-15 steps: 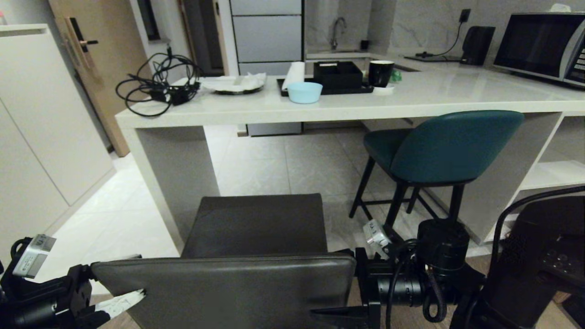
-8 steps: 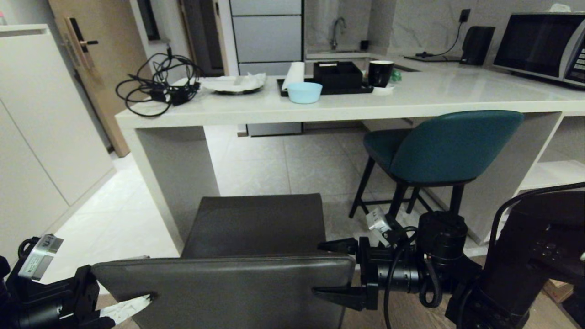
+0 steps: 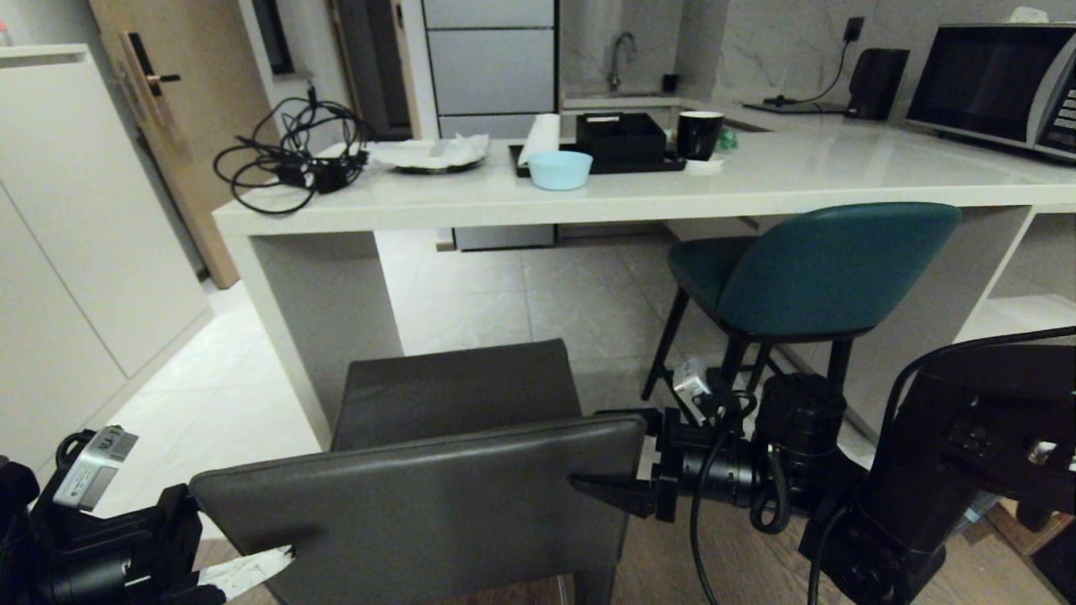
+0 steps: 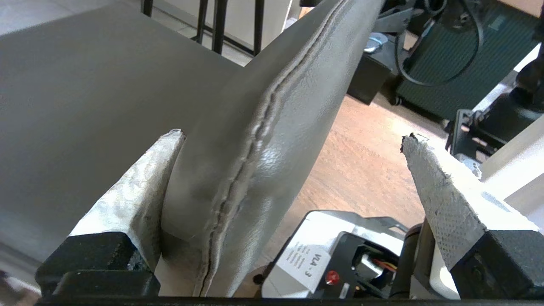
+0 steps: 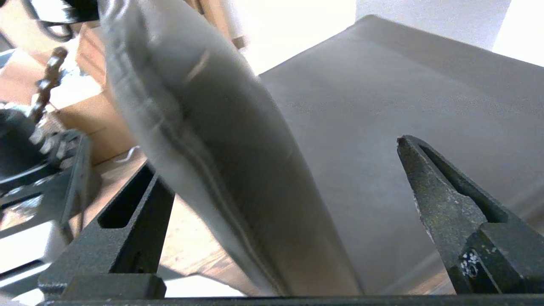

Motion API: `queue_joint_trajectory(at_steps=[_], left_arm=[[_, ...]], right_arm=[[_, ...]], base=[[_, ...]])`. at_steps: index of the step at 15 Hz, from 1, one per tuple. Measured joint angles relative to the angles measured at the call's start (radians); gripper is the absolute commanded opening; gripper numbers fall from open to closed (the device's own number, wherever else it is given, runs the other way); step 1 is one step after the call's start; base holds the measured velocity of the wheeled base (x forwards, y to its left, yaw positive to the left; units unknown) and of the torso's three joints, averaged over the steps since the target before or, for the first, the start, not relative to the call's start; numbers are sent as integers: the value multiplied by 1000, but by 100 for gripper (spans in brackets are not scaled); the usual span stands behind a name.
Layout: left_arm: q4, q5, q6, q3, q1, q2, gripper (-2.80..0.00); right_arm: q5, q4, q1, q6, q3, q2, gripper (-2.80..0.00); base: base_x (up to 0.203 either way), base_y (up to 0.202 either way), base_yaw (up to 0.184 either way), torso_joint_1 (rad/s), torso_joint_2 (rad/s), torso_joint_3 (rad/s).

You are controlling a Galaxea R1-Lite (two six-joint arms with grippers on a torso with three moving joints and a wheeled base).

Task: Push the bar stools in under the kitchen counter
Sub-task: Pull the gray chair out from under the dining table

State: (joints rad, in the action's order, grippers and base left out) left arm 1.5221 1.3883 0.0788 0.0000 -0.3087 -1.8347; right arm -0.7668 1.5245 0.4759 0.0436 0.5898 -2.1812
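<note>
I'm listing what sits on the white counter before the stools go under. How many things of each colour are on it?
Black: 5, cable bundle, tray, box, mug, kettle
White: 3, paper roll, crumpled paper on a plate, small piece by the mug
Light blue: 1, bowl
Green: 1, small thing behind the mug
Silver and black: 1, microwave
Total: 11
</note>
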Motion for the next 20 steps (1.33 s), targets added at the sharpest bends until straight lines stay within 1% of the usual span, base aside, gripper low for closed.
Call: queue_joint_trajectory(at_steps=[3, 5, 6, 9, 12, 17, 19, 20], left_arm=[[0, 0, -9, -2, 2, 0, 0], [0, 1, -15, -8, 22, 3, 0], [-1, -3, -28, -18, 35, 5, 0], [-2, -78, -62, -45, 81, 12, 0], [-1, -84, -63, -42, 104, 15, 0], [-2, -92, -62, -35, 93, 11, 0], [-1, -121, -65, -42, 83, 6, 0], [-1, -142, -68, -44, 57, 1, 0]], right_arm=[[-10, -9, -33, -2, 31, -14, 0], [-3, -26, -71, -2, 63, -24, 0], [2, -36, -90, -3, 76, -28, 0], [1, -50, -129, -4, 89, -37, 0], [1, -47, -159, -9, 88, -41, 0], [-1, -35, -160, -11, 10, 0, 0], [0, -10, -150, -9, -33, 33, 0], [7, -6, -148, -8, -58, 55, 0]], base=[[0, 0, 0, 0, 0, 0], [0, 0, 0, 0, 0, 0], [0, 0, 0, 0, 0, 0], [0, 0, 0, 0, 0, 0], [0, 0, 0, 0, 0, 0], [0, 0, 0, 0, 0, 0], [0, 0, 0, 0, 0, 0], [0, 0, 0, 0, 0, 0]])
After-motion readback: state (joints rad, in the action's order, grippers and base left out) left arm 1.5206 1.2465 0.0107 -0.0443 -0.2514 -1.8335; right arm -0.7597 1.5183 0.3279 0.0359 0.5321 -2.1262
